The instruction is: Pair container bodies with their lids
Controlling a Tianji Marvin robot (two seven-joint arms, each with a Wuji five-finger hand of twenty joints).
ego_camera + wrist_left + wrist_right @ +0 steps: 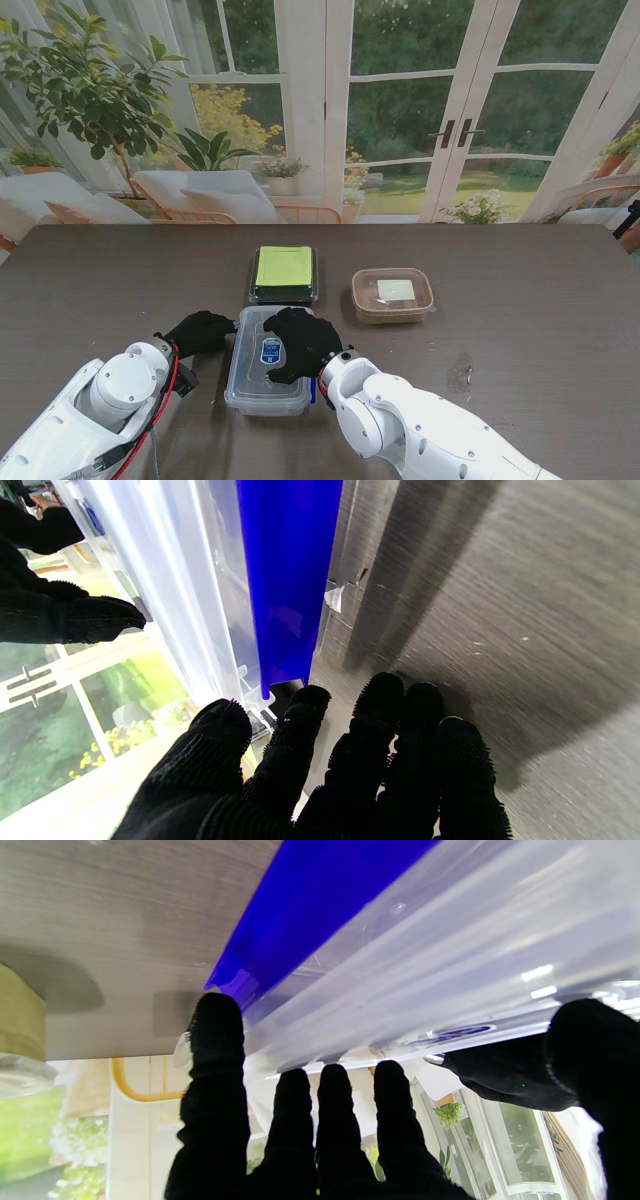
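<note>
Both hands bracket the clear container (268, 360) at 6 o'clock on the surface (520, 340): right hand (300, 343) spread flat pressing its lid, left hand (200, 331) released, steadying the side.

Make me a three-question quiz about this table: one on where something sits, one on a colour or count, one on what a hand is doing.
1. Where is the brown tub?
A. Right of the green-lidded box
B. Left of it
C. On top of it

2. How many containers are on the table?
A. Two
B. Three
C. Five

3. What is the right hand doing?
A. Resting flat on the clear box
B. Holding the brown tub
C. Hanging off the table's edge

Answers:
1 A, the stand view shows the tub to the right.
2 B, clear, green-lidded and brown.
3 A, its fingers lie on the clear lid.
</note>
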